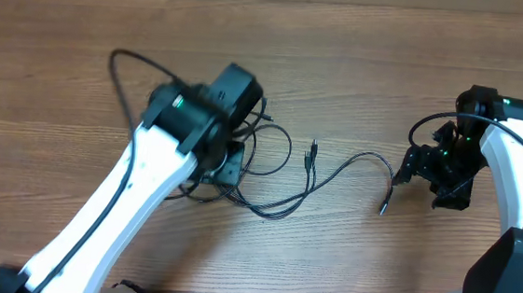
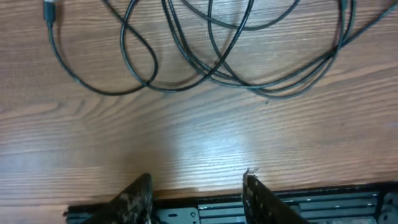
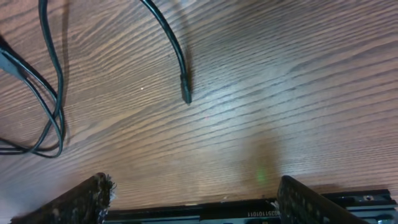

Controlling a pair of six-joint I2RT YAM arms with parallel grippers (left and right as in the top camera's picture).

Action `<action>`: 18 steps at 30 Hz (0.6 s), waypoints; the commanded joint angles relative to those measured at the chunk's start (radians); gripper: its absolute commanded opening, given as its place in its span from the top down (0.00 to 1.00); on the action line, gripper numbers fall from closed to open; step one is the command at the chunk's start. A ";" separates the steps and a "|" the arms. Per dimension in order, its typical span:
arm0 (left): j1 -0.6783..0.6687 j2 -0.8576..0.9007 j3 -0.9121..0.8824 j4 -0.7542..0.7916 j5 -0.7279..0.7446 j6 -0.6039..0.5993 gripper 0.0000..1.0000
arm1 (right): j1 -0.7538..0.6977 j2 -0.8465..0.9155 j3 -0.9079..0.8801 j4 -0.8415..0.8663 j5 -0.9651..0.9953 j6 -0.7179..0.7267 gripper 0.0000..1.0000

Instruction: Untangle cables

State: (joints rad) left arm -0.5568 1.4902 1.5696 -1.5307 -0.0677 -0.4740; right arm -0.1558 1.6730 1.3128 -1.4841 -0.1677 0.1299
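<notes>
Wooden table [image 1: 361,70], overhead and wrist views: its far edge runs along the top of the overhead view, with bare boards wide open across the back and the front middle. Left arm [image 1: 116,210], white, reaches diagonally from the front left corner, its dark head over the cable bundle. Right arm [image 1: 522,167] stands at the right edge. Cables [image 2: 214,74], thin black cords, lie looped and crossing on the wood left of centre, partly under the left arm, with one cord trailing right toward the right arm. Left gripper [image 2: 196,186]: fingers apart, empty, bare wood between it and the loops. Right gripper [image 3: 194,186]: fingers wide apart, empty, a loose plug end [image 3: 186,93] lying ahead of it. Two small plugs [image 1: 312,155] rest side by side mid-table. White characters on the black bar [image 3: 249,214] at the table's front edge are too small to read
</notes>
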 commanded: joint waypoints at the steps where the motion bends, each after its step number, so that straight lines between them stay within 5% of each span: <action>1: -0.005 -0.155 -0.138 0.099 -0.047 -0.051 0.51 | -0.005 -0.014 0.016 0.005 0.010 -0.006 0.16; 3: -0.005 -0.226 -0.222 0.195 -0.043 -0.055 0.44 | -0.005 -0.014 0.016 0.005 0.010 -0.004 0.16; 5: -0.005 -0.283 -0.312 0.310 -0.035 -0.058 0.22 | -0.005 -0.014 0.016 0.006 0.010 -0.004 0.16; 8: -0.005 -0.306 -0.444 0.500 -0.035 -0.003 0.11 | -0.005 -0.014 0.016 0.008 0.010 -0.003 0.16; 18: -0.005 0.017 -0.533 0.931 0.005 0.087 0.12 | -0.004 -0.014 0.016 0.008 0.006 -0.003 0.16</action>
State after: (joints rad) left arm -0.5579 1.4025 1.0424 -0.6601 -0.0757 -0.4156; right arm -0.1566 1.6730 1.3128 -1.4784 -0.1673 0.1295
